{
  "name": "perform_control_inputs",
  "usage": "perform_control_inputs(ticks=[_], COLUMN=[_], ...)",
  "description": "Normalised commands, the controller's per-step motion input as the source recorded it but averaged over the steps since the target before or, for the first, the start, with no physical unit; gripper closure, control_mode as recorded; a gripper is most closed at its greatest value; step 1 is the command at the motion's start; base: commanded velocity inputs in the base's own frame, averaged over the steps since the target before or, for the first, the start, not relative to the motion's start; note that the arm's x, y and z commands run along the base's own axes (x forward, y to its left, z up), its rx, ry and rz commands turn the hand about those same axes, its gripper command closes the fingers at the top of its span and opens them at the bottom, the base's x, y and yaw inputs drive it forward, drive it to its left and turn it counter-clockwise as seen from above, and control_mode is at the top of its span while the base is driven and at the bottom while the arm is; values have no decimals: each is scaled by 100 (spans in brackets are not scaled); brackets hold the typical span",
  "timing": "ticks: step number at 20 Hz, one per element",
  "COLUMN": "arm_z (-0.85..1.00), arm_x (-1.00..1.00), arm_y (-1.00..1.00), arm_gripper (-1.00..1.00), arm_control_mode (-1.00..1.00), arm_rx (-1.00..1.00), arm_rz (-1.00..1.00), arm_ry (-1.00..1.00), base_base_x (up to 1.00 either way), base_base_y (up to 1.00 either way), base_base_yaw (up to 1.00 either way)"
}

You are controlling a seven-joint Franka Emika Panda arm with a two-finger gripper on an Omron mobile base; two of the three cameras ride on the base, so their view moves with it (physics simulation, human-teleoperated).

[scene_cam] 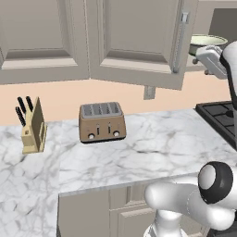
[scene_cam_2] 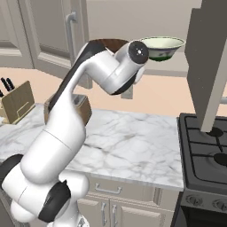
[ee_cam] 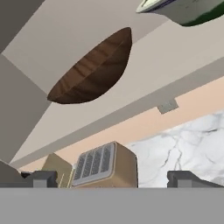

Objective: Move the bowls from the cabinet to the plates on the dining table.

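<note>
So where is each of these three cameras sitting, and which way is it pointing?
Left base view: behind the arm's left, facing the worktop, toaster and knife block; white arm lower right.
Right base view: behind its right, facing the same worktop and the stove; arm fills the left.
Hand view: on the hand, tilted, looking at the brown bowl on the cabinet shelf; the open gripper at the bottom.
Shared: all three show the pale green bowl and the toaster.

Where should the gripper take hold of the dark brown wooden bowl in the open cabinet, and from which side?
Probably at the rim of the dark brown bowl, on the edge facing the cabinet's open front. It is wide and shallow with a rounded underside, so the thin rim suits one finger inside, one outside. The green-cream bowl sits apart beside it; the gripper is open.
</note>
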Motion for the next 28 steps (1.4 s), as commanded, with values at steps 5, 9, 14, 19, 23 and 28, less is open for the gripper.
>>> perform_control_inputs(ticks=[5,9,14,19,23,28], arm_z=[-7,-12,-8,-9,-4,0], arm_x=[25,9,1,14,20,2], arm_y=[9,29,30,15,8,17], arm_gripper=[-100,-100,-100,-100,-100,-100], arm_control_mode=[-100,-100,-100,-100,-100,-100], arm_rx=[8,4,5,8,10,9], arm_rz=[0,0,0,0,0,0], arm_ry=[5,3,1,2,2,0], base_base_x=[0,0,0,0,0,0], base_base_y=[0,0,0,0,0,0], base_base_yaw=[0,0,0,0,0,0])
